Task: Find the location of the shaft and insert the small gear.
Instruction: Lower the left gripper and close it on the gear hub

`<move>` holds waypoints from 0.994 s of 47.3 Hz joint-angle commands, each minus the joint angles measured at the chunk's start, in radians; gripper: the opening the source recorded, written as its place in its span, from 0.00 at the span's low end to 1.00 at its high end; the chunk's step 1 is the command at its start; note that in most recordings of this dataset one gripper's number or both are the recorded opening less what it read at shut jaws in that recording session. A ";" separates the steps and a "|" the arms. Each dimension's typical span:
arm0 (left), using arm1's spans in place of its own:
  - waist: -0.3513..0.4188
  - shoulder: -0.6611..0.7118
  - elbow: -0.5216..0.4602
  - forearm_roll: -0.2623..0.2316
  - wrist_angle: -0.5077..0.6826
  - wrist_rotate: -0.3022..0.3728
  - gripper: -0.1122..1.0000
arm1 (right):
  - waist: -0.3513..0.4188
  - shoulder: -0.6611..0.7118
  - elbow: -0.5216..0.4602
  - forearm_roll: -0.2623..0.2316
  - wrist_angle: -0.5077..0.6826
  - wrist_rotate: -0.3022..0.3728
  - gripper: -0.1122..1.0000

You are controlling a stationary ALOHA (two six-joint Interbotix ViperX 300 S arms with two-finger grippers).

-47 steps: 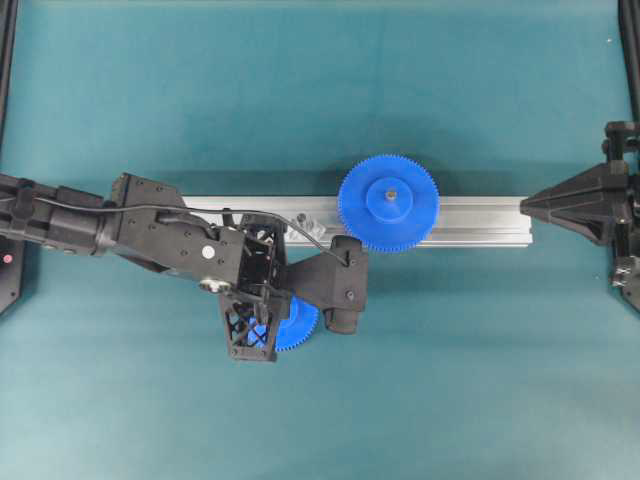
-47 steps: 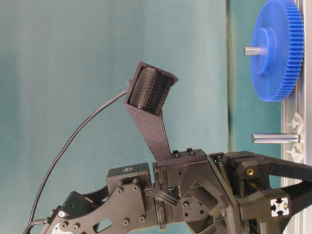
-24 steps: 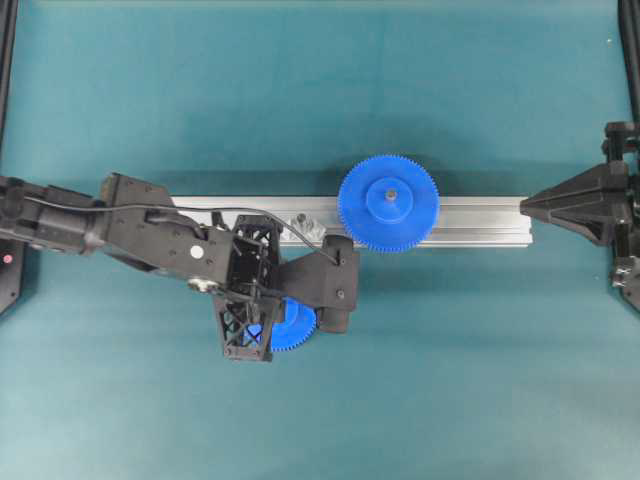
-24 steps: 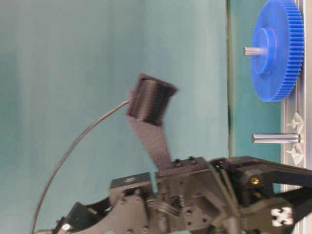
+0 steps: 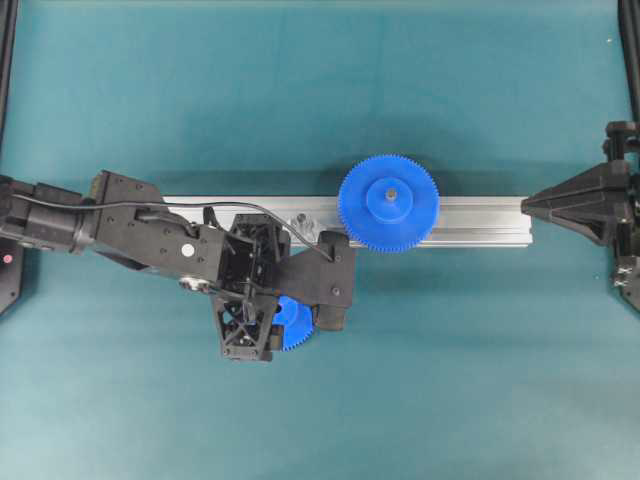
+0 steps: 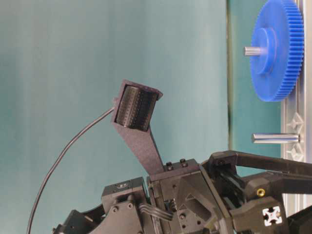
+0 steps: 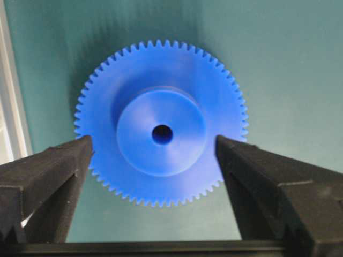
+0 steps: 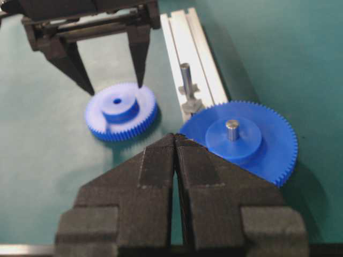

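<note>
Teal desk [image 5: 450,380] carrying a silver rail [image 5: 480,222]. Small gear [image 7: 161,134] lies flat on the desk beside the rail, between the spread, non-touching jaws of the left gripper [image 7: 155,160]. Shaft [image 8: 186,80] stands upright on the rail beside the large gear [image 8: 241,140]. Right gripper [image 8: 175,147] is closed, empty.

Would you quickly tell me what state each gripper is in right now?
Left gripper: open, jaws on either side of the small gear, not gripping it.
Right gripper: shut, holding nothing.

L gripper [image 7: 155,160] opened, let go of small gear [image 7: 161,134].
</note>
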 commanded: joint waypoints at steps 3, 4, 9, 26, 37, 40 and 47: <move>-0.005 -0.026 -0.012 0.002 -0.012 0.002 0.94 | -0.003 0.005 -0.006 0.000 -0.005 0.011 0.11; -0.006 -0.026 -0.012 0.002 -0.014 0.002 0.94 | -0.003 0.005 -0.006 0.000 -0.005 0.011 0.11; -0.005 -0.023 -0.012 0.000 -0.020 0.000 0.94 | -0.003 0.003 -0.006 -0.002 -0.005 0.011 0.11; -0.006 0.005 -0.028 0.000 -0.020 0.002 0.94 | -0.003 0.003 -0.005 0.000 -0.005 0.011 0.11; -0.006 0.012 -0.025 0.000 -0.020 0.002 0.94 | -0.003 0.003 -0.002 -0.002 -0.006 0.012 0.11; -0.005 0.014 -0.026 0.000 -0.020 0.000 0.94 | -0.003 0.003 -0.002 0.000 -0.005 0.011 0.11; -0.005 0.021 -0.021 0.000 -0.020 0.000 0.94 | -0.003 0.003 0.000 0.000 -0.005 0.012 0.11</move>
